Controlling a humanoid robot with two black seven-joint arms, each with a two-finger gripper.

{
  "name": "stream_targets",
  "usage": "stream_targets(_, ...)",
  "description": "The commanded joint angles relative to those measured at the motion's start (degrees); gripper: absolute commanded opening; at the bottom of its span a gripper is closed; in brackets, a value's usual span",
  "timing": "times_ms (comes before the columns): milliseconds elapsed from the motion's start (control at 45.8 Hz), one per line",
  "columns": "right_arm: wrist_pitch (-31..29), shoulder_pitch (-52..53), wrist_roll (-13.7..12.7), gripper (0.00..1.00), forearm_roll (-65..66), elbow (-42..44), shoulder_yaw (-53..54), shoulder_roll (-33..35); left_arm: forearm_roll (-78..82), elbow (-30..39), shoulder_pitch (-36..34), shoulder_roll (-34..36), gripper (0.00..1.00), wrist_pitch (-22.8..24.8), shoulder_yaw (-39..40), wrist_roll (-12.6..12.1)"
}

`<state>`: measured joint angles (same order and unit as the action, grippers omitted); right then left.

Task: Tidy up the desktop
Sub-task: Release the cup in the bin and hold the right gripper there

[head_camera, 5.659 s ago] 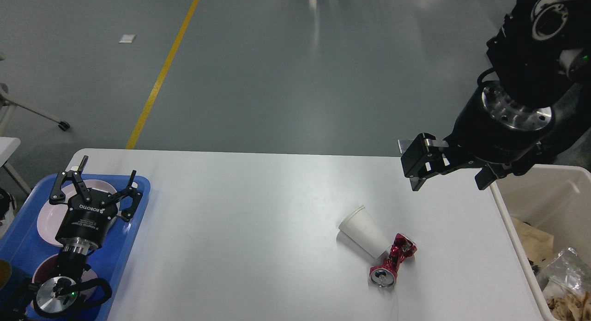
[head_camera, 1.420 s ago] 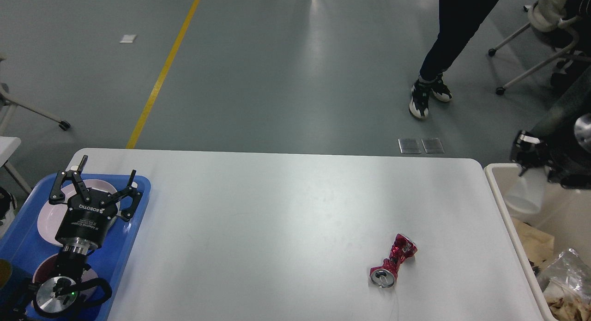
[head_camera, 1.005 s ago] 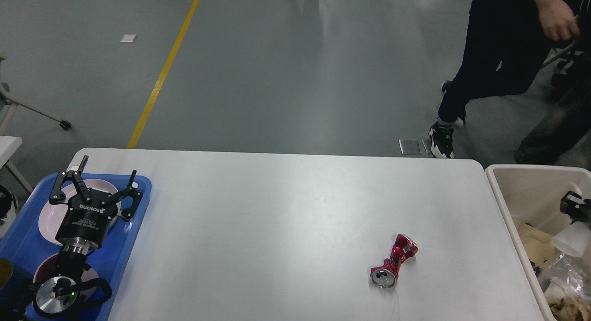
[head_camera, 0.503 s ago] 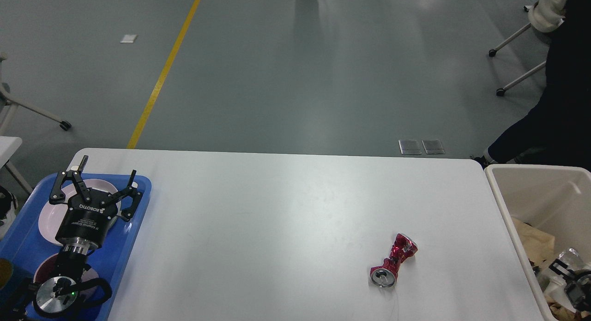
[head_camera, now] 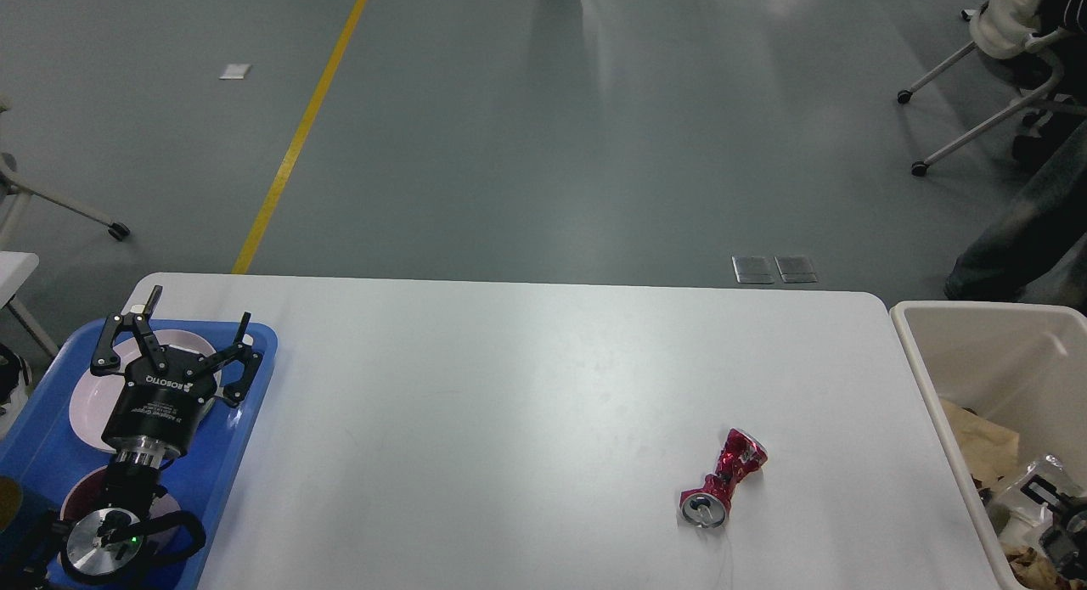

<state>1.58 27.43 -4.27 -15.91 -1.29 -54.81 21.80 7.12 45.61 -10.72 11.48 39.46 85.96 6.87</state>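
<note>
The white desktop (head_camera: 509, 403) fills the middle of the head view. A crushed red can (head_camera: 722, 484) lies on it at the front right. My left gripper (head_camera: 199, 311) hangs open and empty over the blue tray (head_camera: 250, 403) at the desktop's left end, above a pink plate (head_camera: 89, 399). Only a small dark part of my right gripper (head_camera: 1057, 522) shows at the lower right edge, low inside the beige bin (head_camera: 921, 361). Its fingers cannot be told apart. No paper cup shows on the desktop.
The bin holds brown paper (head_camera: 985, 446) and clear plastic waste (head_camera: 1019, 488). A second plate (head_camera: 81, 488) lies in the tray under my left arm. A wheeled chair (head_camera: 994, 106) and a person's leg (head_camera: 1019, 242) are on the floor at the far right.
The white paper cup that lay beside the can is gone from the desktop. My right gripper carried it over the bin and sank low into it. The left arm has not moved.
</note>
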Motion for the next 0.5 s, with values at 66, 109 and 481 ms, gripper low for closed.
stream_targets(66, 2.5, -0.3, 0.1, 1.0, 0.0, -0.1, 0.0, 0.1, 0.0, 0.0, 0.0, -0.1, 0.97, 0.0, 0.0, 0.1)
stream_targets(109, 2.6, -0.3, 0.1, 1.0, 0.0, -0.1, 0.0, 0.2, 0.0, 0.0, 0.0, -0.1, 0.97, 0.0, 0.0, 0.0)
stream_targets(481, 2.6, -0.3, 0.1, 1.0, 0.0, 0.1, -0.1, 0.3, 0.0, 0.0, 0.0, -0.1, 0.97, 0.0, 0.0, 0.1)
